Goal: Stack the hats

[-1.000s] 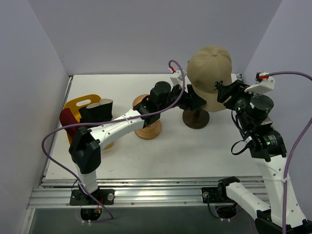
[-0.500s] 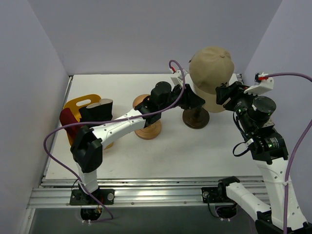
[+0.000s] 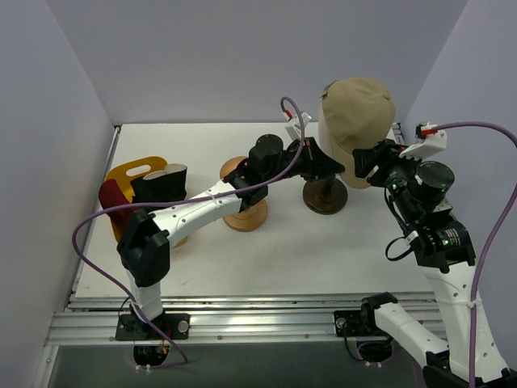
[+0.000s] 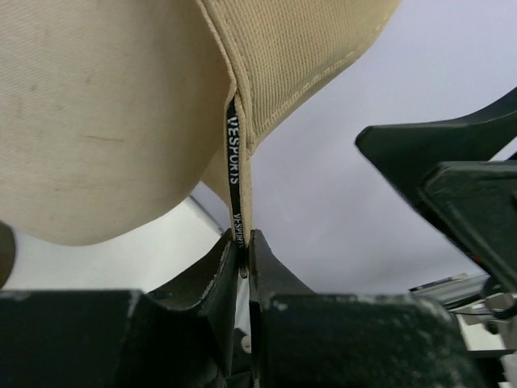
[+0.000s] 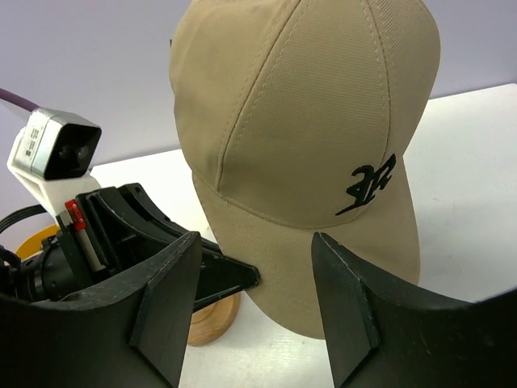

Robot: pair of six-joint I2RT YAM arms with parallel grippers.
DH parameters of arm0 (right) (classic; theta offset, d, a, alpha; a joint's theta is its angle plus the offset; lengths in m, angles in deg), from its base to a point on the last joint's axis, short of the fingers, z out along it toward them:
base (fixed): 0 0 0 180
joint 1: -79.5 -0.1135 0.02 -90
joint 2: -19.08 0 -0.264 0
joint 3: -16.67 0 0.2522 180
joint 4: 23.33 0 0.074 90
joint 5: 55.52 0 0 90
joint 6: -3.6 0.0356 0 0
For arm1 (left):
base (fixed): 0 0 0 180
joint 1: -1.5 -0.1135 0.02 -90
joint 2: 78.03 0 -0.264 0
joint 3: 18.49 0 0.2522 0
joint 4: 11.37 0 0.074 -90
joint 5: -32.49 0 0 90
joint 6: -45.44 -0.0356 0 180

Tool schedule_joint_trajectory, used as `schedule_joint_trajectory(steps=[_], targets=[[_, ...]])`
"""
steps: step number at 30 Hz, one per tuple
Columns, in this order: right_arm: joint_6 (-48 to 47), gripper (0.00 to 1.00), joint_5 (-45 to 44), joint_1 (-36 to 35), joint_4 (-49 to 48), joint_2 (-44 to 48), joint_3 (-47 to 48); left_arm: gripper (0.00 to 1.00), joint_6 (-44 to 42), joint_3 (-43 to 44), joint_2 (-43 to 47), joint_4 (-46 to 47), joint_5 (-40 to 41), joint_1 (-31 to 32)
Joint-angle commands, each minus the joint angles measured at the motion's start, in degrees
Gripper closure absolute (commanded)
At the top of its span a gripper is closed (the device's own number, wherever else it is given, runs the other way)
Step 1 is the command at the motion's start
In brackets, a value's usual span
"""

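The tan baseball cap with a dark logo sits tilted over a dark wooden stand. My left gripper is shut on the cap's lower edge beside a black label strip, with both jaws pressed onto the fabric. On the cap's right side my right gripper stands open, its fingers spread in front of the cap's lower edge and not touching it. A dark red hat and a black hat lie at the far left.
A yellow tray lies under the two hats on the left. A light wooden mushroom-shaped stand stands under my left forearm. Purple-grey walls close in on both sides and at the back. The left arm's fingertip shows in the right wrist view.
My left gripper has shut on the cap's edge. The cap has tipped up and turned, so its logo no longer faces the top camera. My right gripper has shifted slightly left.
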Motion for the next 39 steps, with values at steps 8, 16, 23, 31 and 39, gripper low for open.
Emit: schedule_joint_trajectory(steps=[8, 16, 23, 31, 39], targets=[[-2.84, 0.48, -0.75, 0.29, 0.15, 3.42, -0.95, 0.98, 17.29, -0.11, 0.0, 19.67, -4.95, -1.58], [-3.63, 0.47, -3.65, 0.29, 1.47, 4.39, -1.22, 0.98, 22.47, -4.33, -0.26, 25.46, -3.54, -2.81], [-2.93, 0.45, -4.36, 0.29, 1.03, 4.74, -3.5, 0.98, 26.96, -8.02, -1.49, 31.01, -2.57, -4.05], [0.74, 0.35, -7.43, 0.29, 1.55, 7.55, -5.96, 0.98, 33.2, -10.04, -2.81, 37.25, -1.78, -4.92], [6.47, 0.29, -7.7, 0.38, 0.51, 1.76, -5.97, 0.98, 38.83, -13.73, -4.31, 43.93, -0.9, -5.8]])
